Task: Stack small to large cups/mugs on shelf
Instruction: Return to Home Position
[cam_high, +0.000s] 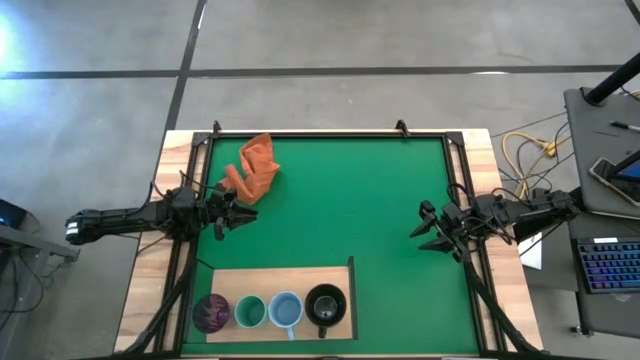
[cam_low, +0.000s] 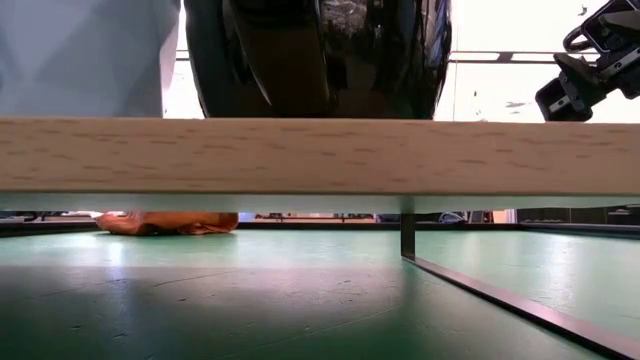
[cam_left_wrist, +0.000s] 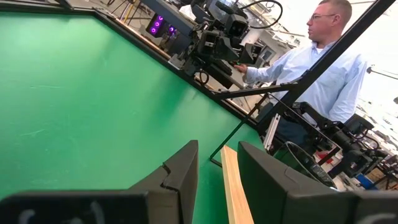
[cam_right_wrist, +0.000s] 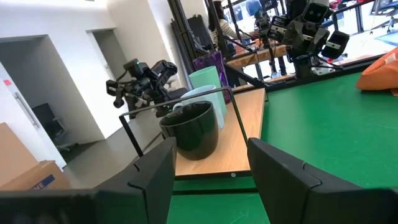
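Note:
The light wooden shelf board (cam_high: 270, 282) lies at the table's near left, raised above the green mat (cam_high: 340, 190). On it, upright in a row from left to right, stand the dark purple cup (cam_high: 211, 314), the teal cup (cam_high: 249, 313), the light blue mug (cam_high: 285, 311) and the black mug (cam_high: 325, 306). None is inside another. My left gripper (cam_high: 232, 216) is open and empty over the mat's left side, beyond the board. My right gripper (cam_high: 430, 232) is open and empty over the mat's right side. The right wrist view shows the black mug (cam_right_wrist: 189, 127) nearest, with the others behind it.
A crumpled orange cloth (cam_high: 255, 166) lies on the mat at the far left, just beyond my left gripper. A black frame edges the mat. A person (cam_left_wrist: 329, 68) stands beyond the table's right side. A laptop (cam_high: 610, 265) sits on a stand to the right.

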